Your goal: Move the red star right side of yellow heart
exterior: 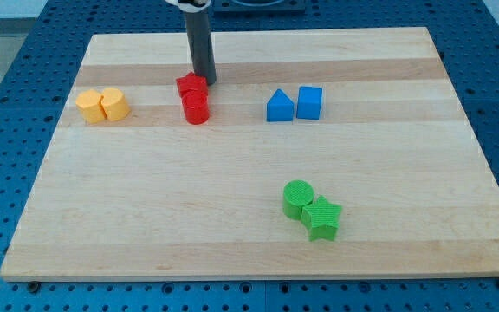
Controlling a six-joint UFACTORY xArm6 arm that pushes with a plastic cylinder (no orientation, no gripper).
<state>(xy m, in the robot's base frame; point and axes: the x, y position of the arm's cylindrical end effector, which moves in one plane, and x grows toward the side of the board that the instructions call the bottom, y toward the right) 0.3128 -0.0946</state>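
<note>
The red star [191,86] lies on the wooden board [232,225] at upper middle, touching a red cylinder [196,108] just below it. My tip [204,80] stands against the red star's upper right edge. The yellow heart [114,104] sits at the view's left, touching a second yellow block [91,107] on its left; their exact shapes are hard to make out. The red star is about 90 pixels to the right of the yellow heart.
A blue triangular block [279,107] and a blue cube [309,102] sit together right of centre. A green cylinder [298,198] and a green star [322,217] touch at lower right. The board lies on a blue perforated table.
</note>
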